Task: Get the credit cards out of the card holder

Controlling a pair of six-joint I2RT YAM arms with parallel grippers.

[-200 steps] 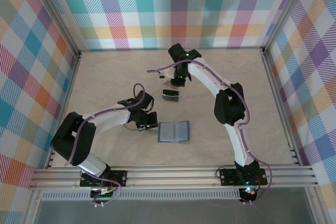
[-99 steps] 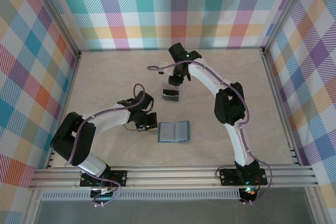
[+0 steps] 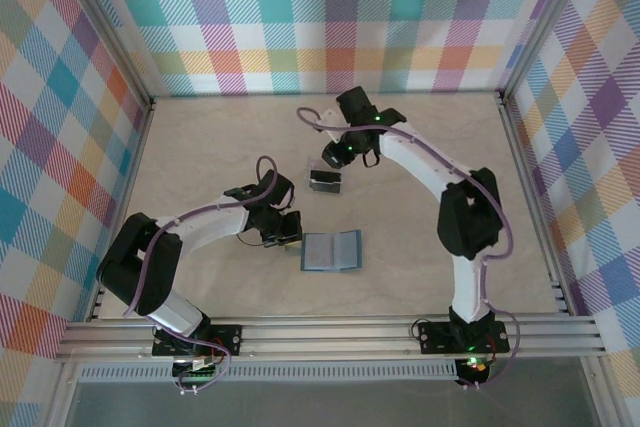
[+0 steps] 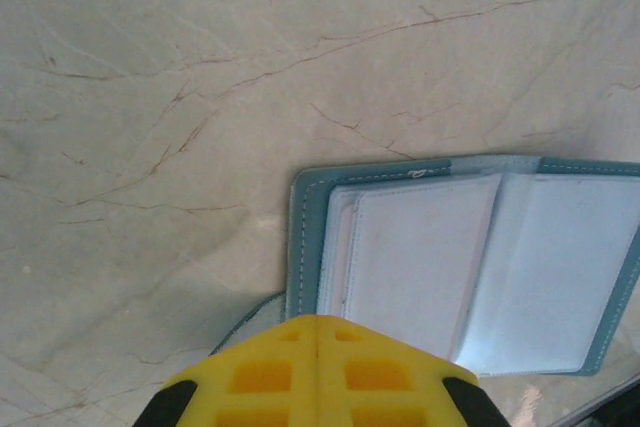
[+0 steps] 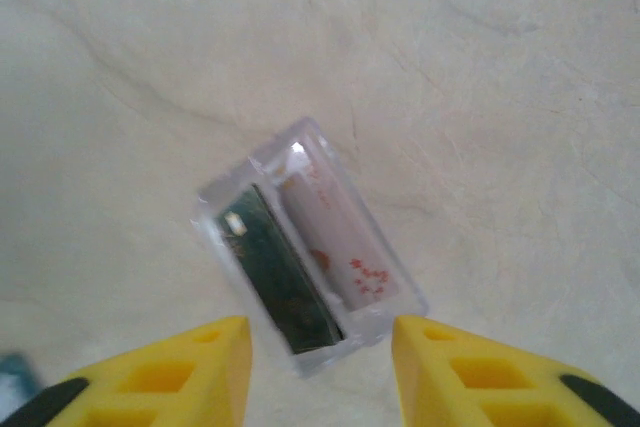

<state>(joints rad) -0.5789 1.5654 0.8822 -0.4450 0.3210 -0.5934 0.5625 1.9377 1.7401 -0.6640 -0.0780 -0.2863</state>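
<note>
Yellow fingers of the left hand (image 4: pixel 318 329) sit pressed together at the left edge of the card holder (image 3: pixel 331 250), which lies open on the table (image 3: pixel 200 147) (its pale pockets look empty). Farther back, a clear plastic case with a dark piece in it lies on the table beneath the right hand (image 5: pixel 320 347), jaws apart, nothing held. Extraction looks finished; next, both arms should lift clear.

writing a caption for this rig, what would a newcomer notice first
The bright plaid walls ring the table. Near its middle the teal card holder lies open and flat, the shut left gripper at its left edge. Farther back a clear plastic case with a dark piece in it lies on the table, the open right gripper poised over it.
</note>
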